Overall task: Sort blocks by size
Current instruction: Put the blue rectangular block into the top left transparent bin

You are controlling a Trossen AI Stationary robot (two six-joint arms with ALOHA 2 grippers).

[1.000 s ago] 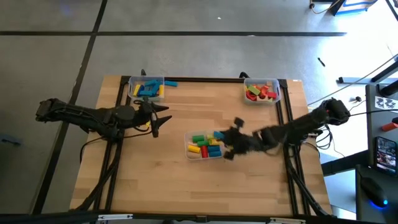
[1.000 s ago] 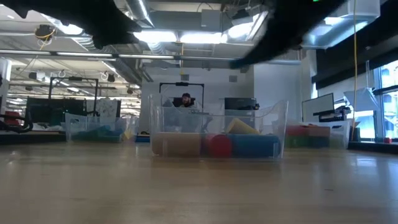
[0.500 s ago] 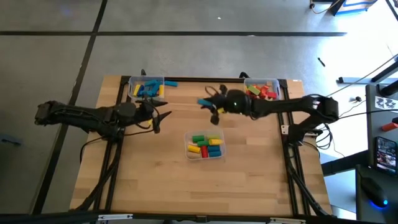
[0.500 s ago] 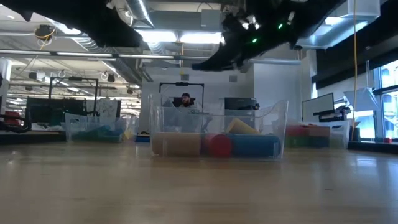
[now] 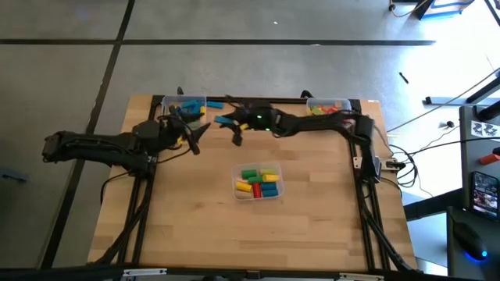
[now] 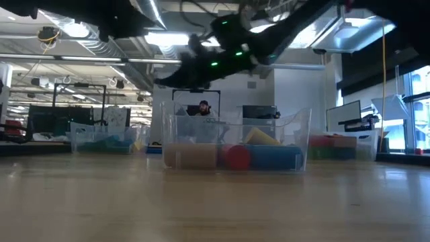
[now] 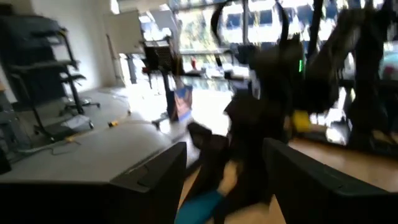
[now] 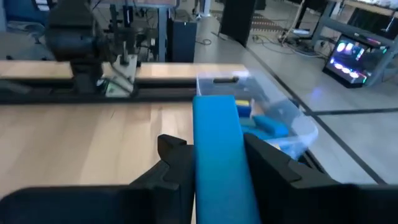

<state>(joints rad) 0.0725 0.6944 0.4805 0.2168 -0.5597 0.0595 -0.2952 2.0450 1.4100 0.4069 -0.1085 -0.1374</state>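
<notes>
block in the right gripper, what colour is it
Blue: the block between the right gripper's fingers shows best in the right wrist view.

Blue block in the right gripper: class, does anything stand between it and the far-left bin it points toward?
Nothing visible does. The right gripper holds the blue block above bare table, with the far-left bin just ahead. The left gripper, open, hangs close beside that bin.
</notes>
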